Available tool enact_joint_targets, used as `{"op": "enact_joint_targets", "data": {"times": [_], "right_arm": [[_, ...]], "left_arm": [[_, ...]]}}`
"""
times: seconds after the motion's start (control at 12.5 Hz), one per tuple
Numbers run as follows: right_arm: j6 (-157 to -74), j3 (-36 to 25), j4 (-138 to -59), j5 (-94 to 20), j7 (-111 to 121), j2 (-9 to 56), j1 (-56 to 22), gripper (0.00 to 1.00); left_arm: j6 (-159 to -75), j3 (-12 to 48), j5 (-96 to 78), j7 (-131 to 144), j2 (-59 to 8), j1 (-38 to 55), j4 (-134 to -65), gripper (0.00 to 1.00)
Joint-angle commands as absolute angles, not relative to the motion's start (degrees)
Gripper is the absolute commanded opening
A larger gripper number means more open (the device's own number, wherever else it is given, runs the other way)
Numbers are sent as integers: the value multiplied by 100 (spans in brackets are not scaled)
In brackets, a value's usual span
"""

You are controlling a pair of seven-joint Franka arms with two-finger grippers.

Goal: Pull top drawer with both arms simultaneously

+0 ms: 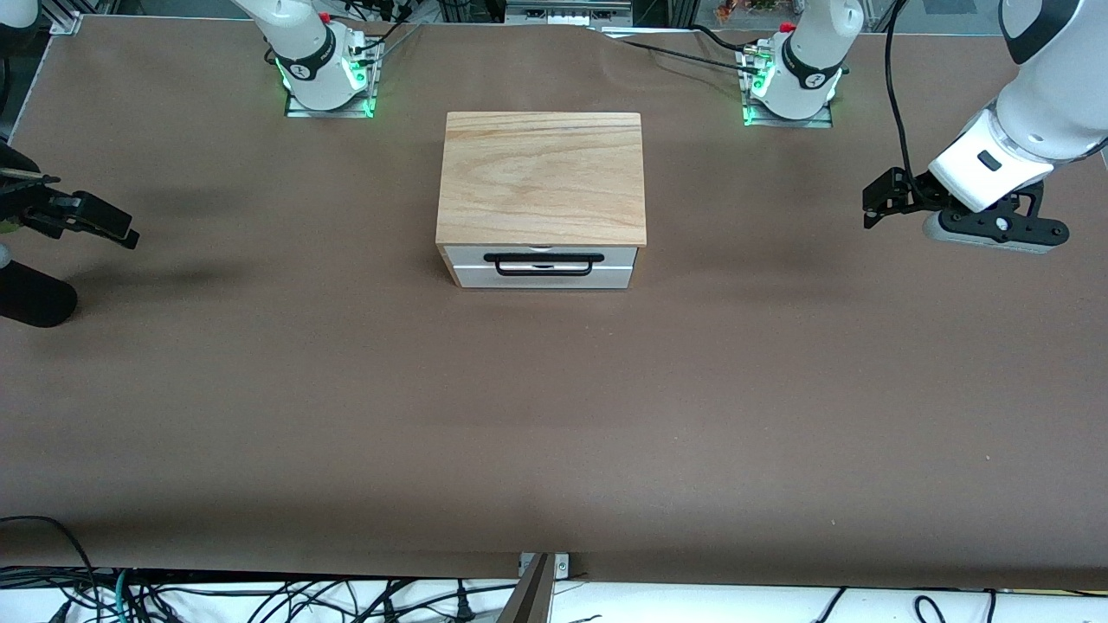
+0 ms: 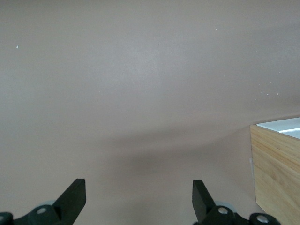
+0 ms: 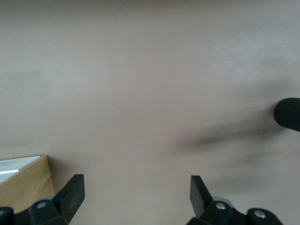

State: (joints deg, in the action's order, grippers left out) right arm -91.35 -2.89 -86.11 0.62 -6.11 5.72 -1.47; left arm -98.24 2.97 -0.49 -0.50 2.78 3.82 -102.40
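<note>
Top drawer [image 1: 544, 266] closed, unheld

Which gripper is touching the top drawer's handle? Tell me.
Neither; both are apart. The front view shows bare table between the handle and the left gripper, and likewise the right gripper.

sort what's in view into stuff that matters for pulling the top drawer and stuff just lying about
For the job:
- top drawer, shut, with its black bar handle
- left gripper, over the table's left-arm end, jaws open
- right gripper, over the right-arm end, jaws open

Just there:
- wooden box top
- brown table cover
- black cylinder at the right-arm end
</note>
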Motion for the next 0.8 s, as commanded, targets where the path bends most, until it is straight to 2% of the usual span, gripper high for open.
{"op": "enact_joint_targets", "data": {"times": [0.0, 0.72], "right_arm": [[-9009, -202, -8508, 149, -545, 589, -70, 100], [-9026, -202, -8499, 123, -545, 598, -62, 100]], "left_arm": [[-9729, 308, -141, -26, 325, 369, -10204, 100], [-9677, 308, -149, 9, 185, 369, -10002, 100]]}}
